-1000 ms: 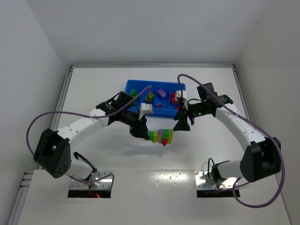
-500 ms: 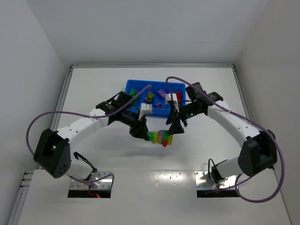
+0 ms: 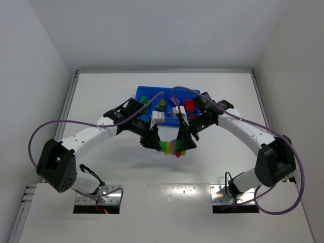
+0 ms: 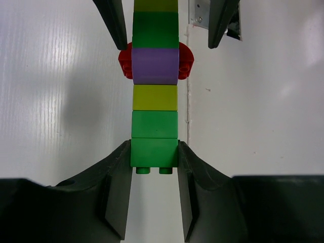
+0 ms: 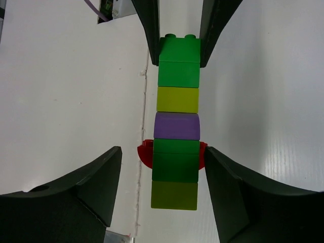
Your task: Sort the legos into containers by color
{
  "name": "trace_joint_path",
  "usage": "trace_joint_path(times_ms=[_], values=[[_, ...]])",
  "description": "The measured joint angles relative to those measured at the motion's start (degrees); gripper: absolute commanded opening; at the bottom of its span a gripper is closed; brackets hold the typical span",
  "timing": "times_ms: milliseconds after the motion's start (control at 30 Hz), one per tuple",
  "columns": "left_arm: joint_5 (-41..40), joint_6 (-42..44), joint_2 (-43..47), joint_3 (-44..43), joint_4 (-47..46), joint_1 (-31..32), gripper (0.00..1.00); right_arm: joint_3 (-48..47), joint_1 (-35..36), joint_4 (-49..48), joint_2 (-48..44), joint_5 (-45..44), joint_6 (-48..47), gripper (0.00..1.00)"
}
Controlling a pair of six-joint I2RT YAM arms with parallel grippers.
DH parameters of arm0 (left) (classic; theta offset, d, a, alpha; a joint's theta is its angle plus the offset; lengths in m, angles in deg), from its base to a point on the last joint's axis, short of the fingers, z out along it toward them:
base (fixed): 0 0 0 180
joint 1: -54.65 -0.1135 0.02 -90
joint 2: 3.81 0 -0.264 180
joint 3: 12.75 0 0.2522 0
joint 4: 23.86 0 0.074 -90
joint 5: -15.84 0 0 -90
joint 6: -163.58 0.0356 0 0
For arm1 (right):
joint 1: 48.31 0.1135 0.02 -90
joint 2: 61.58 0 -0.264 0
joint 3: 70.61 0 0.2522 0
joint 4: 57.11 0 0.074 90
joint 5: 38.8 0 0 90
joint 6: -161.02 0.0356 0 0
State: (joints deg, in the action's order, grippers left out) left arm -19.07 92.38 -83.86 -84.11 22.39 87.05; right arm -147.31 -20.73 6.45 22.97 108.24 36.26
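The left claw (image 4: 154, 152) is clamped tight on the green end brick of a stack of legos (image 4: 155, 96). It holds the stack out level, like a short rod. The stack does not touch the bench (image 3: 101, 101) under it.

From that grip outward the bricks run green, green, yellow-green, then purple with a red rounded piece showing at both sides, then green and yellow-green. The right claw (image 5: 174, 172) faces it from the other end with its jaws about half open. One finger stands on each side of the last bricks, and neither touches them.

The stack hangs over near the middle of the bench. The blue tray (image 3: 147, 91) lies just beyond it on the far side, with a few loose legos (image 3: 190, 105) already in its compartments.

This looks like the pulling-apart step, since the joined colours must be split before any can be dropped. The next move would be for the right claw to close squarely on the end brick, then twist or pull it off while the left holds firm.
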Motion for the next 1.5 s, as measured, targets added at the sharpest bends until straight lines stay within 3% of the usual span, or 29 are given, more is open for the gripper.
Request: trace_joint_path(times_ms=[167, 267, 400, 633, 1033, 1500], values=[[0.1, 0.0, 0.0, 0.0, 0.1, 0.0, 0.0, -0.1, 0.0, -0.2, 1.7, -0.5, -0.4, 0.25], [-0.4, 0.0, 0.0, 0.0, 0.3, 0.0, 0.0, -0.5, 0.0, -0.3, 2.8, -1.0, -0.5, 0.14], [-1.6, 0.0, 0.2, 0.2, 0.0, 0.0, 0.0, -0.7, 0.0, -0.3, 3.1, -1.4, -1.0, 0.07], [-5.9, 3.5, 4.3, 4.0, -0.5, 0.0, 0.0, -0.8, -0.5, -0.8, 2.4, -4.2, -1.2, 0.02], [-11.2, 11.5, 4.9, 6.9, 5.7, -0.3, 0.0, 0.5, -2.2, 0.4, 0.5, -7.1, -2.1, 0.04], [-10.2, 7.7, 4.9, 6.9, 1.9, -1.3, 0.0, 7.0, -2.2, -14.0, 5.4, -13.7, 8.9, 0.1]])
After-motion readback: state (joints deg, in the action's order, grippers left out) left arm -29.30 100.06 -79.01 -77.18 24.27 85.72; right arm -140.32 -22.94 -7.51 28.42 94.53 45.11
